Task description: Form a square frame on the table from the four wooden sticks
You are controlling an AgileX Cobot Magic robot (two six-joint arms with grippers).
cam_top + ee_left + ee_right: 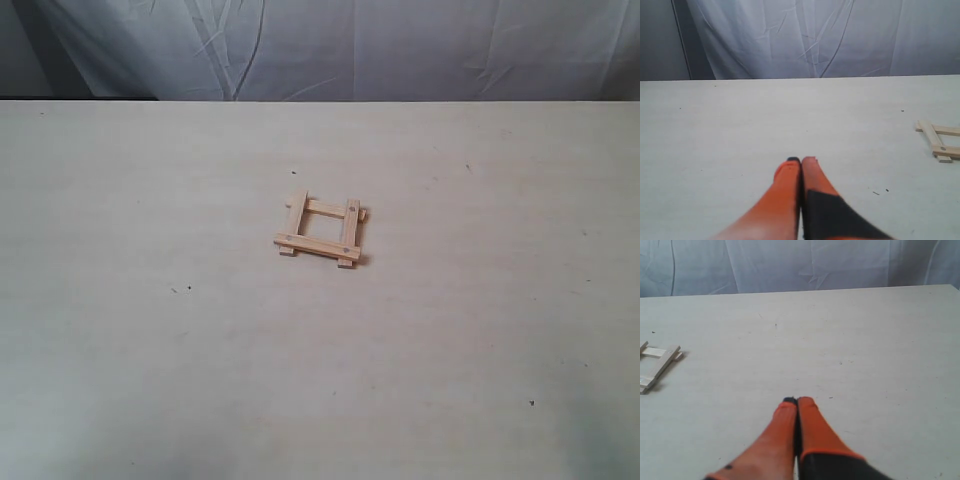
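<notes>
The four wooden sticks lie overlapped as a small square frame (321, 229) in the middle of the table (150, 350), ends sticking out at the corners. Part of the frame (938, 140) shows at the edge of the left wrist view, and part of it (659, 366) at the edge of the right wrist view. My left gripper (801, 161) hangs over bare table, orange fingers pressed together, nothing between them. My right gripper (797, 401) is likewise shut and empty, well apart from the frame. Neither gripper appears in the exterior view.
A wrinkled white cloth (330, 45) hangs behind the table's far edge. A few tiny dark specks (188, 289) dot the tabletop. Bare tabletop surrounds the frame on all sides.
</notes>
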